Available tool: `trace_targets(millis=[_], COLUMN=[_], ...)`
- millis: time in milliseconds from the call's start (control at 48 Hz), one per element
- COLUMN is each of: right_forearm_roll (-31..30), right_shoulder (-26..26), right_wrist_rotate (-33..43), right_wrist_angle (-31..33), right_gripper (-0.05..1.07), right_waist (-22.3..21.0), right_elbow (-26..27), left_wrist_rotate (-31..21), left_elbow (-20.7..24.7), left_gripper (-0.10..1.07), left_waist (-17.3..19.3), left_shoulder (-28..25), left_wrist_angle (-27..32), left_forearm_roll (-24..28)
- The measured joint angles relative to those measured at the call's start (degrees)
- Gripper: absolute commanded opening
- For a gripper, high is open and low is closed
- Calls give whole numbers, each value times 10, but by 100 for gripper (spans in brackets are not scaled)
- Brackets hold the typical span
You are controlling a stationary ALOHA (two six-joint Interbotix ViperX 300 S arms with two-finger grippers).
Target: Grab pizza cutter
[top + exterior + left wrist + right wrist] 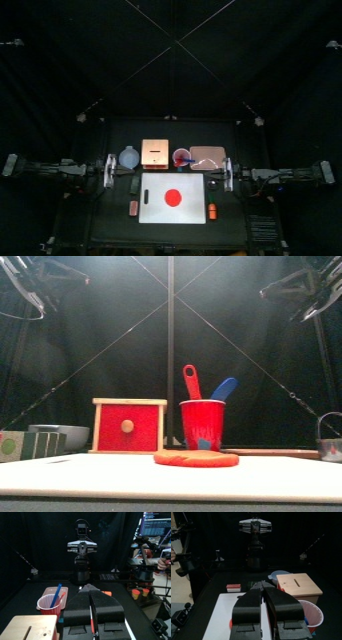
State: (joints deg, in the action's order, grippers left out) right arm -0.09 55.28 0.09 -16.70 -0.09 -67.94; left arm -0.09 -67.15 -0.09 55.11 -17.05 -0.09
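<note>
While both arms rested at the sides of the bench, the left hand sat with its jaws pressed together on nothing, and the right hand was likewise clenched and empty. No cutting wheel could be made out anywhere. The likeliest candidate for the pizza cutter was a red-handled tool standing tilted in a red cup beside a blue-handled tool, their heads hidden inside the cup. From above, that cup stood at the back of the bench, just beside a wooden box, roughly midway between the left hand and the right hand and apart from both. In front of the cup a red disc lay on a white mat. In the left wrist view the cup stood near that hand's jaws, off to one side.
</note>
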Motion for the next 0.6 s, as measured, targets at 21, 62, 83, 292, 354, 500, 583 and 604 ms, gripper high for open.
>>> trace_targets(millis=[21, 62, 83, 292, 354, 500, 583, 604], right_forearm_roll=[0, 0, 1, 1, 1, -4, -16, -21], right_shoulder=[-1, -6, -11, -98, -128, -183, -210, -216], right_wrist_rotate=[1, 3, 4, 5, 5, 5, 4, 4], right_wrist_angle=[0, 0, 1, 43, 80, 214, 294, 311], right_gripper=[1, 2, 2, 5, 6, 15, 26, 29], right_waist=[-1, -4, -7, -50, -73, -110, -116, -116], right_elbow=[0, 1, 3, 34, 53, 112, 148, 156], left_wrist_rotate=[0, 3, 0, 3, 4, 4, 4, 4], left_elbow=[0, -6, -9, -12, -13, -15, -18, -18], left_gripper=[3, 4, 4, 5, 5, 5, 5, 5], left_waist=[0, 3, 4, 7, 8, 11, 14, 16], left_shoulder=[0, -2, -3, -6, -6, -6, -8, -7], left_wrist_angle=[1, 2, 4, 6, 6, 6, 6, 6], left_forearm_roll=[-1, -1, -1, 0, 1, 1, 1, 1])
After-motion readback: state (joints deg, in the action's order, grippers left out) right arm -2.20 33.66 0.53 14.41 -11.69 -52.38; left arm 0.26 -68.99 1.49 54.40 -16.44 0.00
